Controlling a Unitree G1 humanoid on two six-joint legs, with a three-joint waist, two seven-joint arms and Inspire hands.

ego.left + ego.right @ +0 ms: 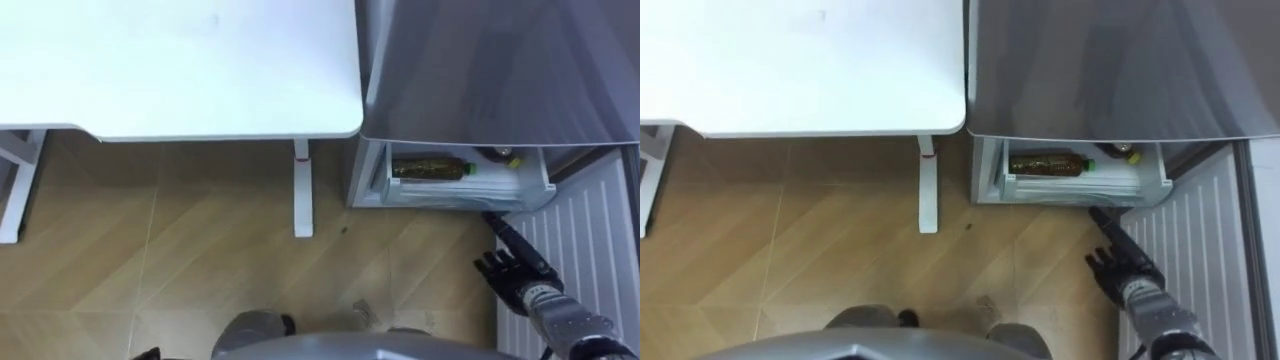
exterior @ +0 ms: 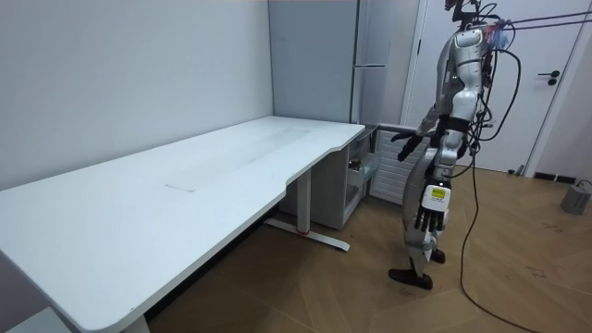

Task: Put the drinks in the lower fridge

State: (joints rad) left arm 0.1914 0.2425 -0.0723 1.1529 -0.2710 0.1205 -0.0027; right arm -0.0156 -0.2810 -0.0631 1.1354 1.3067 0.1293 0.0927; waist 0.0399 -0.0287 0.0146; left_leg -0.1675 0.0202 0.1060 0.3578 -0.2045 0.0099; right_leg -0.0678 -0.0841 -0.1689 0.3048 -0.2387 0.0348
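A brown drink bottle (image 1: 430,167) with a green cap lies on its side in the open lower fridge drawer (image 1: 455,193). Behind it at the right, part of a second dark bottle (image 1: 500,155) peeks out. My right hand (image 1: 515,268) is open, its fingers straight and pointing at the drawer's front right corner, a short way off and holding nothing. In the room view I stand facing the grey fridge (image 2: 356,83), with the right hand (image 2: 404,146) held out toward it. My left hand (image 2: 427,219) hangs open and empty at my side.
The white table (image 1: 180,70) sits left of the fridge, its leg (image 1: 303,190) close to the drawer. The open fridge door's ribbed white inside (image 1: 590,235) lies to the right of my hand. Wooden floor spreads in front.
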